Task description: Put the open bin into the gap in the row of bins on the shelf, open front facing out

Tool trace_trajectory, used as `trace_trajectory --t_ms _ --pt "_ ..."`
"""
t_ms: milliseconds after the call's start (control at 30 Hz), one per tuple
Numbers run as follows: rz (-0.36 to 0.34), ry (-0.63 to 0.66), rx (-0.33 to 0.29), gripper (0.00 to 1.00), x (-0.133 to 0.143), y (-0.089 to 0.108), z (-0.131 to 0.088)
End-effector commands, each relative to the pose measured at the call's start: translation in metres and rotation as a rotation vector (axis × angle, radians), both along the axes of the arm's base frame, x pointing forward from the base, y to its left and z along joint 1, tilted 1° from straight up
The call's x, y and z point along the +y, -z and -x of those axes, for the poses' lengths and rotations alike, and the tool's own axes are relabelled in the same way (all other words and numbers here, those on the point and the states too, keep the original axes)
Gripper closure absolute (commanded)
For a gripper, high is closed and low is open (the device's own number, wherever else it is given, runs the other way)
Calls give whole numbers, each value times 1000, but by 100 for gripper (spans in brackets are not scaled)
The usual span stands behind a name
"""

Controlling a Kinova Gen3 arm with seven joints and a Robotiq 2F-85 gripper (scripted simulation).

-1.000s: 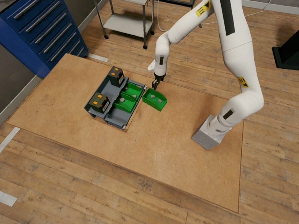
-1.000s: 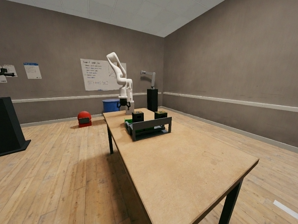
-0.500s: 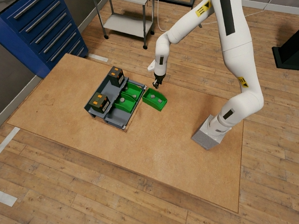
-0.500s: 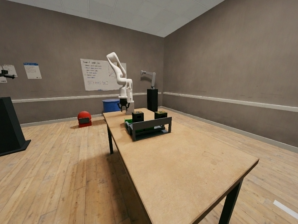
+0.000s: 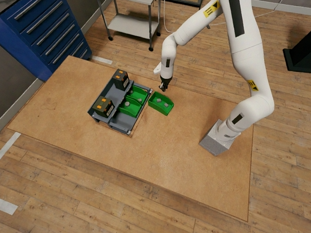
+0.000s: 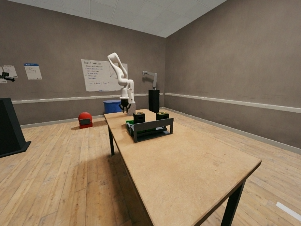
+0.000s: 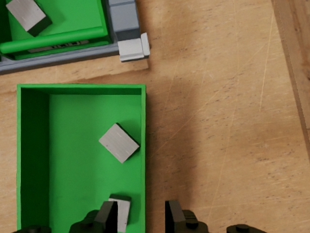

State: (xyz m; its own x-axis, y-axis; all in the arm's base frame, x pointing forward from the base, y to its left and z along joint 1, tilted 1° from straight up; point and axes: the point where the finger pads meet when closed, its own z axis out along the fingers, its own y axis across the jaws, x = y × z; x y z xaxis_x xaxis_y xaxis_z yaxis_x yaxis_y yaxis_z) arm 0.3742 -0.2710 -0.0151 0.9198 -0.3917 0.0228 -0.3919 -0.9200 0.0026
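The open green bin stands upright on the table, its back towards the shelf and its low front towards the arm's base. Two grey blocks lie in it. My gripper is partly open and empty, pointing down above the bin's side wall, with one fingertip over the inside and one outside. The grey shelf holds two green bins with grey parts. The gap is at the row's end away from my gripper.
Two dark boxes with orange marks stand on the shelf's upper board. They also show in the exterior view. A light end block sits at the shelf's front corner near the bin. The table edge lies beyond my gripper.
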Motion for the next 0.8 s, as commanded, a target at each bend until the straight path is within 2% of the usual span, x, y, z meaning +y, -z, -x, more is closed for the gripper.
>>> trace_trajectory --t_ms 0,233,400,767 --pt "1 0 -1 65 0 -1 -1" --pt "1 0 -1 65 0 -1 -1" --pt "1 0 -1 65 -1 29 -1" --pt "1 0 -1 65 -1 29 -1"
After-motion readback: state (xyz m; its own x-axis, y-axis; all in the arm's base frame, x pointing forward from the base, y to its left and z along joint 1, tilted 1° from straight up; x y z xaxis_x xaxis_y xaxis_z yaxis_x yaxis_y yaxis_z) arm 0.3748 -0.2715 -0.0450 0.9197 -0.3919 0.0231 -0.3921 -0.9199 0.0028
